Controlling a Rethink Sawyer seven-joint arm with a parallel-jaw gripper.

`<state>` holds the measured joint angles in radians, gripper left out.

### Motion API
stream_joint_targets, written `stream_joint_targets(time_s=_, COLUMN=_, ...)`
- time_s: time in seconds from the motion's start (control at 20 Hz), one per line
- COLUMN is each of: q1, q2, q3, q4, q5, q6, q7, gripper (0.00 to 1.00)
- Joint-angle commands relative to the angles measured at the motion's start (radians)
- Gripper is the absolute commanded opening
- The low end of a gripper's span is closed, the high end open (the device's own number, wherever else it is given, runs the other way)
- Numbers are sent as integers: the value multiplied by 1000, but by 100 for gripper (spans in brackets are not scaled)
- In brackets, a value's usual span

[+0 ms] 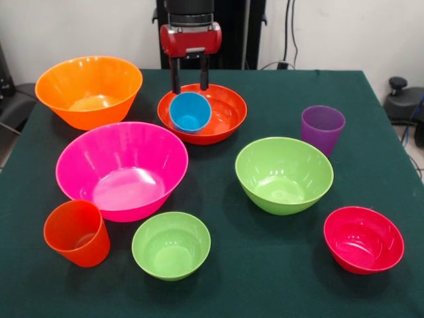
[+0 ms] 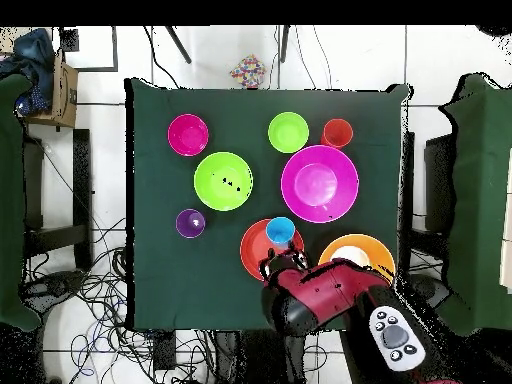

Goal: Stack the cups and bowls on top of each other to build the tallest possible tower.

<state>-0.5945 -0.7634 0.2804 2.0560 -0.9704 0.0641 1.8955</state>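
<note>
The pincer [image 1: 189, 87] is hanging over the shallow red-orange bowl [image 1: 225, 112] at the far side of the green counter [image 1: 278, 265], its two fingers [image 1: 175, 78] open at the upper rim of the blue cup [image 1: 190, 111], which is tilting with its mouth facing the front camera inside that bowl. The large orange bowl [image 1: 89, 90] is sitting beside it, the large pink bowl [image 1: 122, 169] nearer. The purple cup [image 1: 322, 128] is standing upright, well apart.
</note>
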Motion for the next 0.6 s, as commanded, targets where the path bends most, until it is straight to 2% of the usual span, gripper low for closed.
stream_joint_targets(time_s=0.05, q1=-48, q2=-69, q3=177, q4=112, q5=64, q6=188, q7=-124, gripper=100)
stream_joint_targets(time_s=0.4, q1=-182, q2=-231, q3=383, q4=266, q5=258, q6=304, q7=-216, gripper=100)
stream_joint_targets(time_s=0.6, q1=-265, q2=-296, q3=511, q4=321, q5=370, q6=370, q7=-265, gripper=100)
